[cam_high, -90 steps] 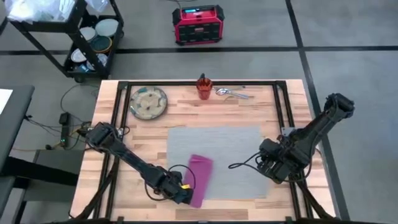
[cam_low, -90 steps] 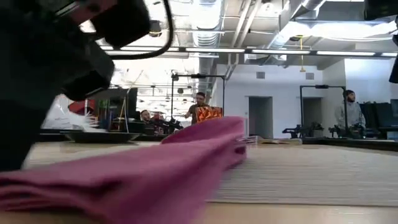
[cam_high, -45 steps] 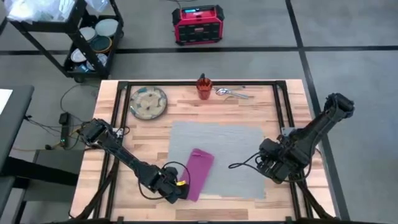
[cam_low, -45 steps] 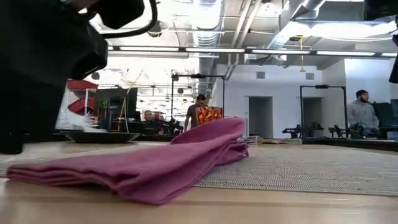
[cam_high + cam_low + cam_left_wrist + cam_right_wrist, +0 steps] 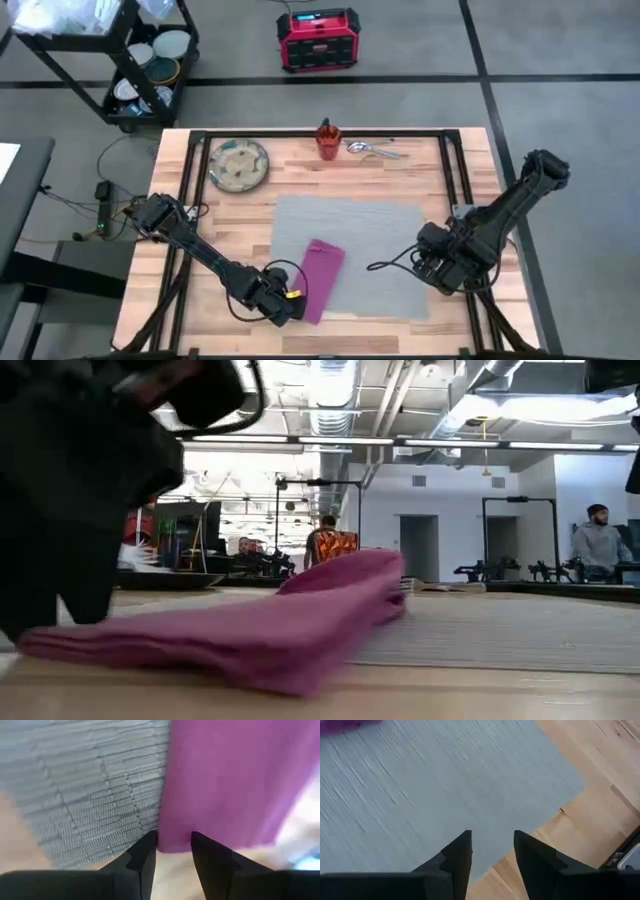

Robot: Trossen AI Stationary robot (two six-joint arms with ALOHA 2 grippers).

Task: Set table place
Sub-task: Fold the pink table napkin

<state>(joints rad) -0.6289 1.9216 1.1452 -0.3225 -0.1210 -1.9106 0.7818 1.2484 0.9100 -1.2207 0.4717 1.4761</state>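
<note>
Napkin and mat were the only parts of the place in position. The magenta cloth lay folded across the mat's near left edge, one end spilling onto the bare table. The left gripper sat low at that overhanging end; in its wrist view the two dark fingers were spread a little, the napkin's hem lying just ahead of the tips and between them, with no cloth pinched that I could see. So I judged the napkin released, or about to be nudged straighter.

The right gripper hovered over the middle of the mat's right edge, fingers apart and holding nothing — waiting.

Well beyond both grippers, along the table's far edge, the rest was unplaced: the speckled plate far ahead of the left gripper, the orange-red cup near the middle, and some steel cutlery just beside the cup on its right. I could not tell which pieces lay there. By my reckoning the job was early — plate, cup and cutlery had yet to come onto the mat.
</note>
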